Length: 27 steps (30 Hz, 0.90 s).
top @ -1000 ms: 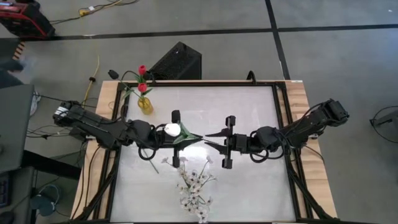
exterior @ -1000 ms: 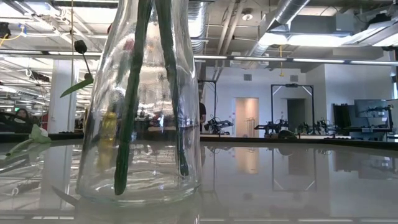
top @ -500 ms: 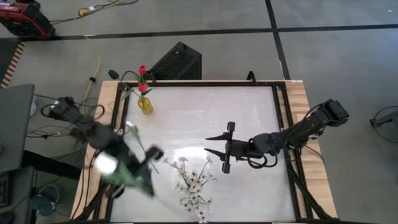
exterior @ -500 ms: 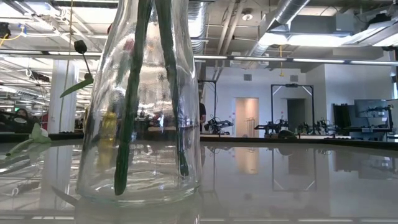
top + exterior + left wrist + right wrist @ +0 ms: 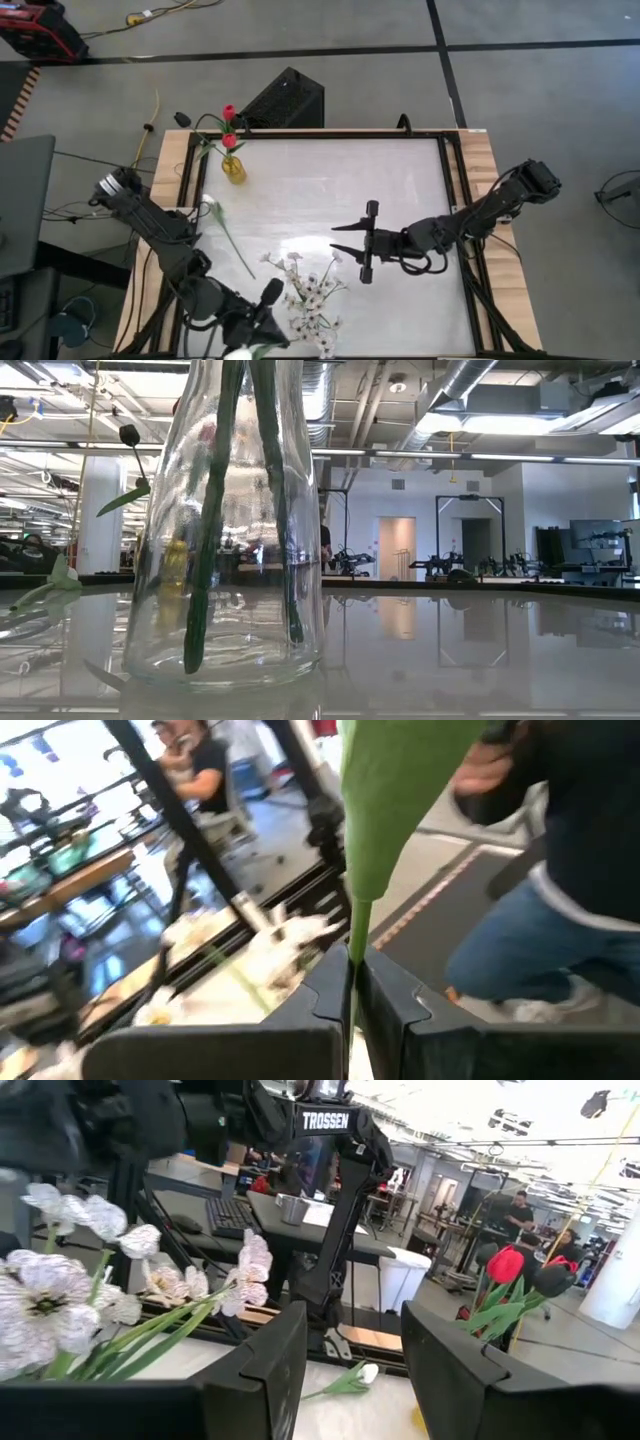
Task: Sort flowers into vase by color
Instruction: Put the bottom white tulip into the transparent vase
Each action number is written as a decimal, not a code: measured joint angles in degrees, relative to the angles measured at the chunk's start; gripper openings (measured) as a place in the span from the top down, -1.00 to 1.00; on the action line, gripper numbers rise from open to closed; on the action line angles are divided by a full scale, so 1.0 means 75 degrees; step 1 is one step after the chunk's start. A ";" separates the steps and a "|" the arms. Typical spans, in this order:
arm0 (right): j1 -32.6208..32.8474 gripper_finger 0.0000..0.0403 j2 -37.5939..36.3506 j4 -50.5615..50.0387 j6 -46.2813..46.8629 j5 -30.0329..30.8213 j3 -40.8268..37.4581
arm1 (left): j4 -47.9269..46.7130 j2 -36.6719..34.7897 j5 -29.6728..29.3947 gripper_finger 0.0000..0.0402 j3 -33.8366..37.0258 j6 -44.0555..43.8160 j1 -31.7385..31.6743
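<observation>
At table's near-left edge, left pincer (image 5: 352, 1005) pinching green stem (image 5: 352, 935); right pincer (image 5: 345, 238) spread mid-table.

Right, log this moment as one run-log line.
left gripper: shut on green-stemmed artificial flower, beside tiny white blossom sprigs | right gripper: open, empty, over mid-table

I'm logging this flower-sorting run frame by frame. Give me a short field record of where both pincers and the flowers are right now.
left pincer: shut on a green stem, at the table's near-left edge
right pincer: open, empty, over mid-table
white blossom sprigs: standing in the large glass vase near the front edge, between the arms
white tulip: lying on the table's left side, apart from both pincers
small vase: far-left corner, holding red tulips
large glass vase: close to the low camera, two green stems inside
</observation>
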State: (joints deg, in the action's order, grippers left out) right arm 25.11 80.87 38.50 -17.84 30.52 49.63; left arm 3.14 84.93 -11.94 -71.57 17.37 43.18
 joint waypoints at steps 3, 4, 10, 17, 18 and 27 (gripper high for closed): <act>0.0077 0.09 0.0001 -0.0024 -0.0004 0.0001 0.0000 | -0.0060 0.0037 -0.0125 1.00 0.0000 -0.0117 -0.0142; 0.0111 0.09 0.0002 -0.0046 -0.0004 0.0001 0.0000 | -0.0157 0.0026 -0.0113 1.00 0.0000 -0.0185 -0.0186; 0.0206 0.10 0.0002 -0.0073 -0.0011 0.0001 0.0000 | -0.0687 -0.0059 -0.0161 1.00 -0.0003 -0.0520 -0.0429; 0.0200 0.11 0.0001 -0.0137 -0.0027 0.0000 0.0000 | -0.1008 -0.0074 -0.0131 1.00 -0.0003 -0.0843 -0.0672; 0.0202 0.11 0.0002 -0.0152 -0.0027 0.0000 0.0000 | -0.1054 -0.0074 -0.0048 1.00 -0.0003 -0.0900 -0.0707; 0.0200 0.11 0.0001 -0.0230 -0.0027 0.0000 0.0000 | -0.1201 -0.0074 0.0862 1.00 -0.0003 -0.1608 -0.1053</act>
State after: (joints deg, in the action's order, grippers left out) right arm 26.61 80.87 36.77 -18.04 30.52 49.63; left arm -5.87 84.38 -5.47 -71.59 5.30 35.28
